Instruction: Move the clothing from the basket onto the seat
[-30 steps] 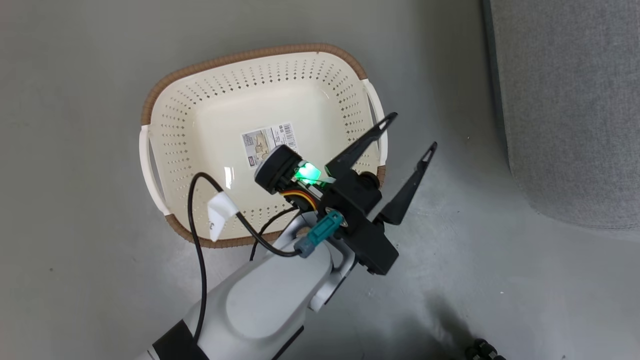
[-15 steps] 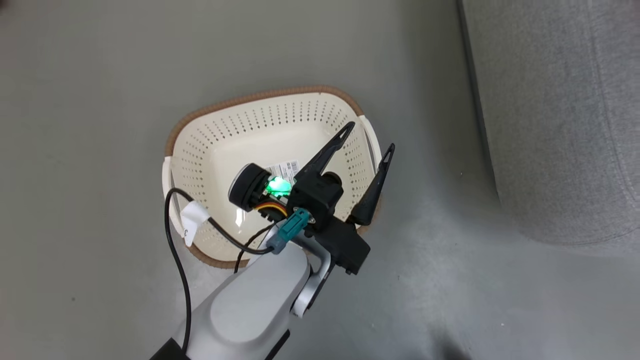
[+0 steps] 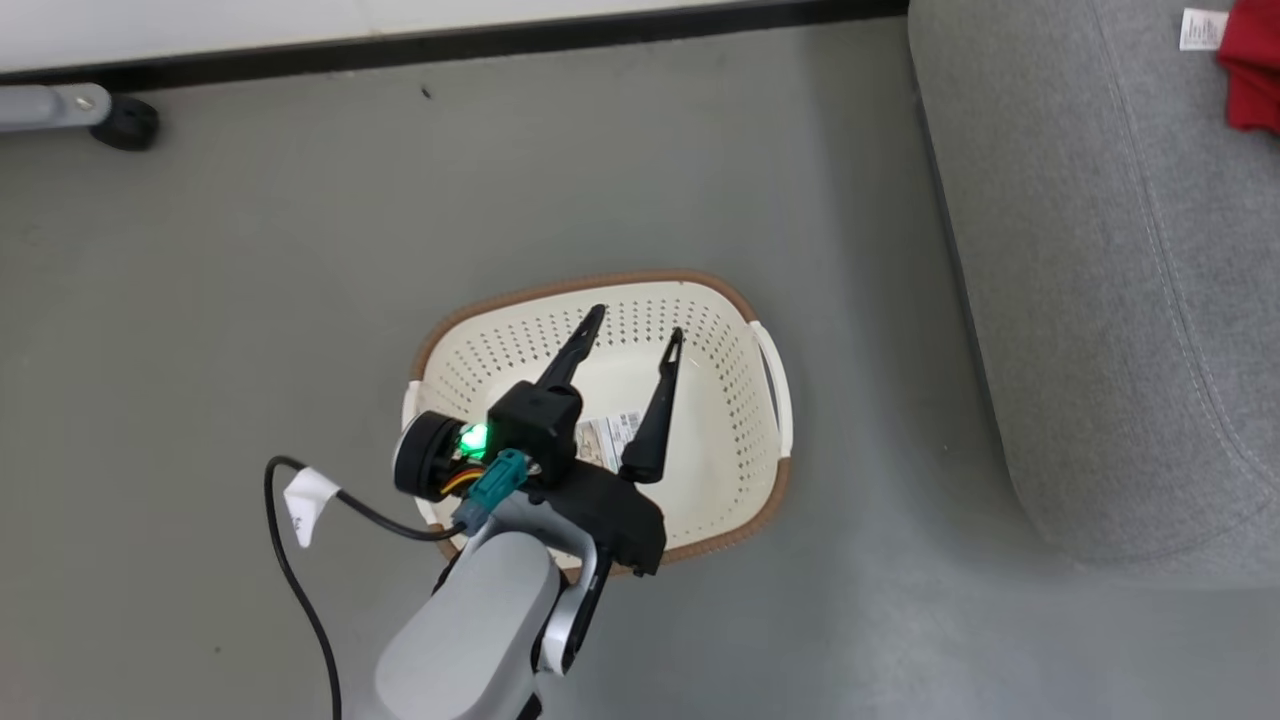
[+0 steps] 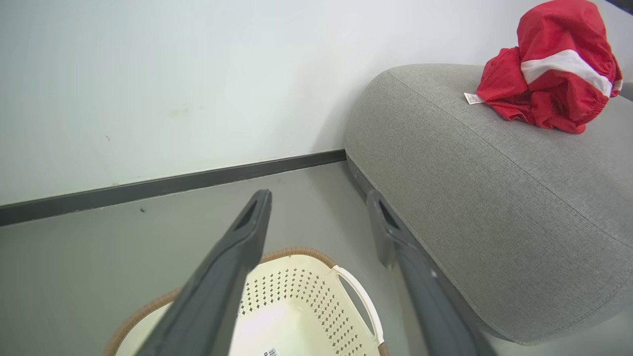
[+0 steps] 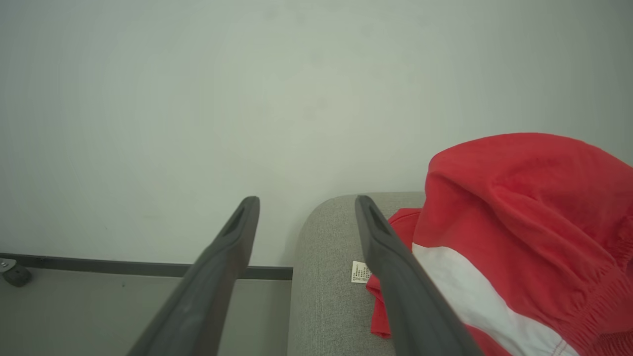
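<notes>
at the far left edge of the floor (image 3: 300,250), by the dark skirting (image 3: 500,40), stands a small black wheel (image 3: 125,122) on a grey leg. nearer, a black cable (image 3: 290,580) with a white tag loops over the floor to the left arm (image 3: 480,620). the left jaws stand wide apart above the basket (image 3: 600,283), with their tips over its far wall, and they hold nothing. the basket stands upright on the floor, just beside the seat's (image 3: 1100,300) left edge but not touching it. the barcode sticker (image 3: 605,440) on its bottom shows partly behind the arm. in the left wrist view the basket (image 4: 296,296) is low between the two fingers and the seat (image 4: 494,188) rises at the right.

the clothing (image 3: 1255,70) lies on the seat near its far end by the wall, well in from the left edge. it is a crumpled red heap (image 4: 549,94) with a white band. its small white label (image 4: 474,98) lies flat on the grey fabric at the heap's left side. in the right wrist view the right jaws are also wide apart, over the seat's end (image 5: 326,257), close to the clothing (image 5: 519,212). whether they touch it, i cannot tell.
</notes>
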